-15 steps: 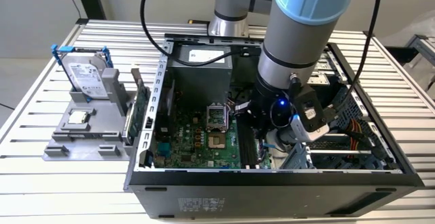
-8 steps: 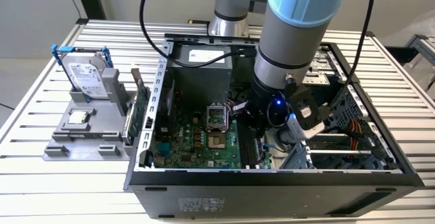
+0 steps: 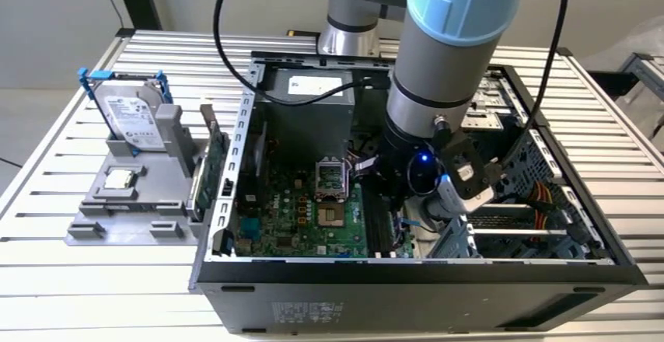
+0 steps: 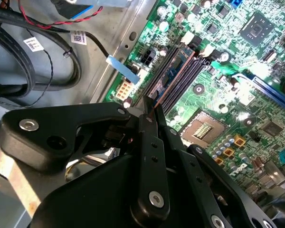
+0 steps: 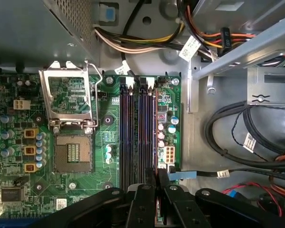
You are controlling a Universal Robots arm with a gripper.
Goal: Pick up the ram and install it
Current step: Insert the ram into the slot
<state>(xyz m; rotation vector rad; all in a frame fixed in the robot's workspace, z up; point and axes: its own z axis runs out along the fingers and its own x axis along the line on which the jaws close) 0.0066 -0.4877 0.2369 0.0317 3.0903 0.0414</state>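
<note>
- The tool [image 5: 156,187] is deep in the open computer case [image 3: 415,268], right over the memory slots [image 5: 137,128] of the motherboard [image 3: 301,218]. Its fingers [image 4: 149,118] are drawn narrow, pinching the ram [image 4: 173,71] by its upper edge.
- In the second wrist view the ram shows as a thin blue strip lying in 1 of the black slots, beside the processor socket [image 5: 73,152] – whether it is fully seated I cannot tell.
- I judge it light and stiff, yet fragile – best held by the long edges, away from chips and contacts.
- It stands on edge, contacts down; its long axis runs along the slots.
- The hard drive [image 3: 133,120] stands on the worktop [image 3: 62,163], well apart.
</note>
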